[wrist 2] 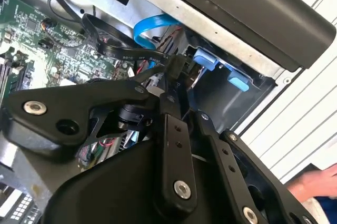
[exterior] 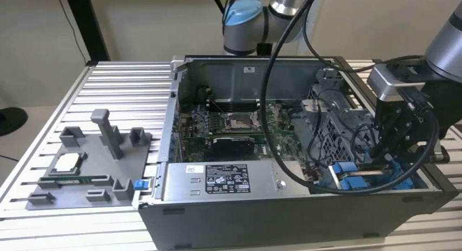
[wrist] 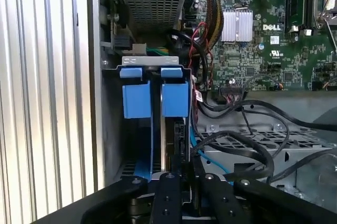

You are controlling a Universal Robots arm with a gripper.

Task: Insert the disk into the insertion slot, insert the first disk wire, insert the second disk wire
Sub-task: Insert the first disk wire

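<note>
Status: gripper (wrist 2: 178,74) clamped on end of black disk wire (wrist 2: 116,46), at mouth of insertion slot (wrist: 111,124), beside slot's blue tabs (wrist: 136,97).

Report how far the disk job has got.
Looks done: the blue-framed disk sits in the insertion slot. In hand: the gripper is shut on a black wire by the slot. Left: whether that wire is plugged in cannot be told, so both wire insertions seem pending.

Arm (exterior: 447,45) at the exterior view's right, gripper (wrist 2: 176,68) low and downward (jaws apparently together).
</note>
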